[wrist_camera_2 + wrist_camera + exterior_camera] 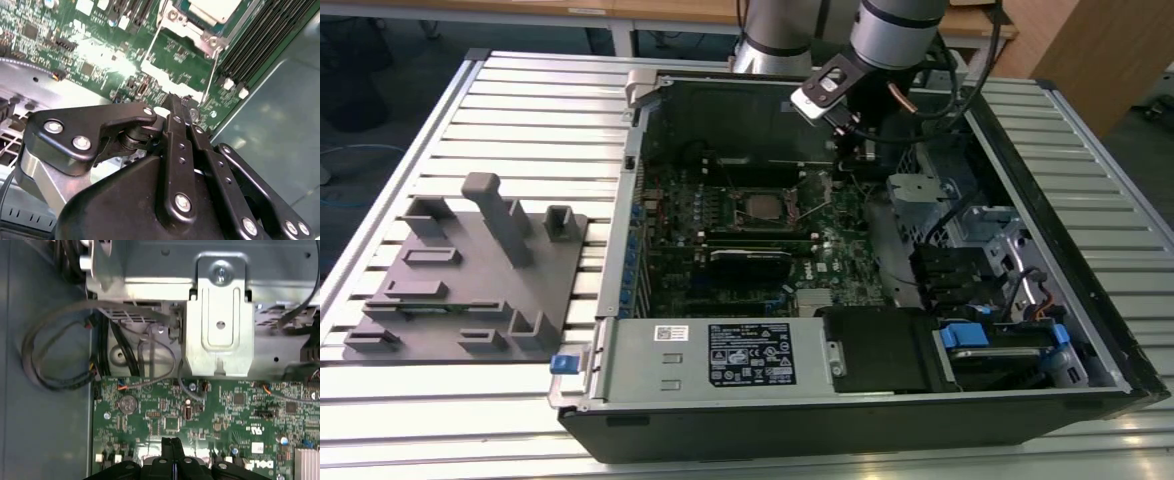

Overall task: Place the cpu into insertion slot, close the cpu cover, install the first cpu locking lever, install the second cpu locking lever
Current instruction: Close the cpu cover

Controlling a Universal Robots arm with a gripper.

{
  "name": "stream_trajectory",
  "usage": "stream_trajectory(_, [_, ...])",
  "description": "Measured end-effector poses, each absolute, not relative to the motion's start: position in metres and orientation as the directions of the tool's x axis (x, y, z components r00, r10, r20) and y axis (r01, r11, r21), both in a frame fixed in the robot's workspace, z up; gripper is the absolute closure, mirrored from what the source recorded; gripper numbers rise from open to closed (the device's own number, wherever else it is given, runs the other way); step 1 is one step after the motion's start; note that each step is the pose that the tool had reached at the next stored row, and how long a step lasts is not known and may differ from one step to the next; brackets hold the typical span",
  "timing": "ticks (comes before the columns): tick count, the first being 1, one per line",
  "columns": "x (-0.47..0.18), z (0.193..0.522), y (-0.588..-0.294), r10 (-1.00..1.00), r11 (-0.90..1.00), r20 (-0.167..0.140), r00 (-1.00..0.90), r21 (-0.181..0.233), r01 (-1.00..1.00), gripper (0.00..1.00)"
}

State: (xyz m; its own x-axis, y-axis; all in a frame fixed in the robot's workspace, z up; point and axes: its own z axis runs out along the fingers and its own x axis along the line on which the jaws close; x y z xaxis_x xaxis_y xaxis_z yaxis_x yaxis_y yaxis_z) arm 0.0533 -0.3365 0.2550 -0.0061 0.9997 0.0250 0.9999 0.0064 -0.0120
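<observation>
In the exterior view the cpu (pixel 758 206) lies flat in the insertion slot (pixel 781 224) in the middle of the green board. The second wrist view has its pale metal top (pixel 212 7) with the silvery cpu cover (pixel 192 27) lying around it. Two thin wire locking levers (pixel 150 47) (pixel 212 75) stick out along the socket's sides, away from it. My gripper (pixel 854 155) hangs over the board, to the exterior view's right of the socket and a little behind it. Its black fingers (pixel 175 107) (pixel 172 445) are pressed together, shut on nothing.
The open computer case (pixel 1067 300) lies on a slatted metal table (pixel 534 110). A grey fixture plate (pixel 467 290) stands at the exterior view's left. A power supply (pixel 720 355) sits at the front; black memory slots (pixel 260 35), a metal bracket (pixel 217 315) and grey cables (pixel 50 360) crowd the board.
</observation>
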Motion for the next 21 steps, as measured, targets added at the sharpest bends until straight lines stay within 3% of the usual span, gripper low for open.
stream_trajectory(21, [0.058, 0.239, -0.335, 1.000, 0.005, 0.020, -0.005, -0.012, 1.000, 0.90])
